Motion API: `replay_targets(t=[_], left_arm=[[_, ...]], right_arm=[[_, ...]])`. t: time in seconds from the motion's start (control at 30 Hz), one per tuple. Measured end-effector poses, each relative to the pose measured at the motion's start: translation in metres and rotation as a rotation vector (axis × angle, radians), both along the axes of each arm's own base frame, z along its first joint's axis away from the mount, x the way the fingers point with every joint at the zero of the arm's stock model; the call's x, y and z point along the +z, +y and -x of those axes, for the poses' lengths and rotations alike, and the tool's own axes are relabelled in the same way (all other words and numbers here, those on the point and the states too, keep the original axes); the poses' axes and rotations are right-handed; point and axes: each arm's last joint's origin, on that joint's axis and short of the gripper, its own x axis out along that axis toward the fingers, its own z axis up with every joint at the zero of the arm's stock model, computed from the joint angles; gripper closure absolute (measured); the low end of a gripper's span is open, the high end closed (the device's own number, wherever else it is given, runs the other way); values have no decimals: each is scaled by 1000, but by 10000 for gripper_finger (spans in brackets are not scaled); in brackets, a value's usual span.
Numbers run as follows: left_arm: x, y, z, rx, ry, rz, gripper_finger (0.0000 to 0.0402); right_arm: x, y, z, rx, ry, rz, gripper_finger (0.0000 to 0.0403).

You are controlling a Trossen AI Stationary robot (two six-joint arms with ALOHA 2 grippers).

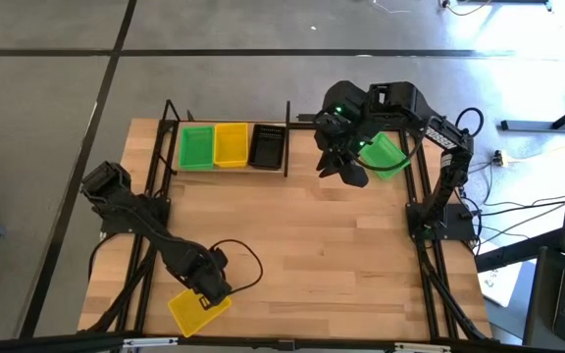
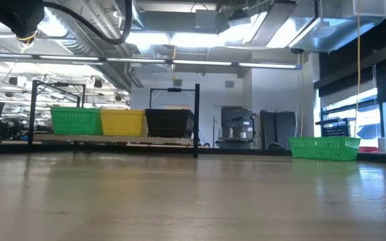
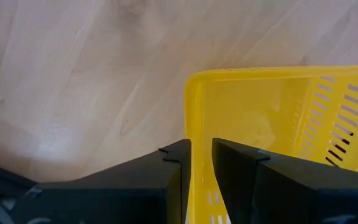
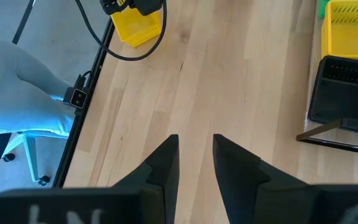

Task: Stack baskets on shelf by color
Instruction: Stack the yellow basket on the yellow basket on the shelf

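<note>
A yellow basket [image 1: 197,311] [image 3: 272,118] sits at the table's near left corner, and my left gripper [image 1: 207,287] [image 3: 201,146] is part open around its wall. Whether the basket is lifted does not show. A green basket [image 1: 388,157] [image 2: 324,148] rests on its base at the table's far right. My right gripper [image 1: 346,169] [image 4: 194,140] hovers just left of it, open and holding nothing. On the shelf [image 1: 226,172] [image 2: 112,138] stand green [image 1: 196,147], yellow [image 1: 231,145] and black [image 1: 268,145] baskets in a row. My left gripper straddles the yellow basket's end wall at its rim [image 3: 196,118], one finger [image 3: 241,162] inside the basket and one finger [image 3: 173,165] outside. The fingers come nearly straight down from above. The basket lies tilted toward the table's corner.
Black shelf posts [image 1: 287,137] and rods frame the shelf at the far edge. Black frame rails run along the table's left [image 1: 145,265] and right [image 1: 430,265] sides. A cable [image 1: 248,260] loops by my left arm. Bare wood spans the table's middle [image 1: 302,245].
</note>
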Motion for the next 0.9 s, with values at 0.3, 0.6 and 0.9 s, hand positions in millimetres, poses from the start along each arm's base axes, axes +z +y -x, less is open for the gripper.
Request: replay_targets(t=[0.3, 0.6, 0.9], left_arm=[[-13, 3, 3, -5, -5, -12, 344], [-13, 3, 2, -5, -27, -36, 344], [-13, 4, 2, 10, -28, -38, 344]], right_arm=[[0, 0, 0, 0, 0, 0, 307], [0, 0, 0, 18, -8, 14, 307], [0, 0, 0, 37, -16, 27, 307]])
